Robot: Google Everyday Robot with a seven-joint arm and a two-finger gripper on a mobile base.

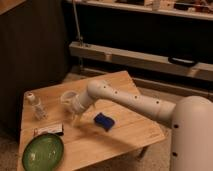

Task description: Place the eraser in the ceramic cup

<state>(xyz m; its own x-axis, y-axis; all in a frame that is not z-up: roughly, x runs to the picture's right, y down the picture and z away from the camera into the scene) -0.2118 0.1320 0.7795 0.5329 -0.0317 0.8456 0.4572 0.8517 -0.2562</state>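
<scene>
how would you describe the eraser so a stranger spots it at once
On the wooden table, look just beyond the green plate. The eraser lies there, left of the gripper: a small flat bar, white-faced with black edges, unlike the thick blue sponge.

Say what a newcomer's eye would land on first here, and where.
The big white arm reaches in from the right over the wooden table, its gripper just in front of the ceramic cup. Next come the green plate at the near left corner and the dark blue block mid-table.
</scene>
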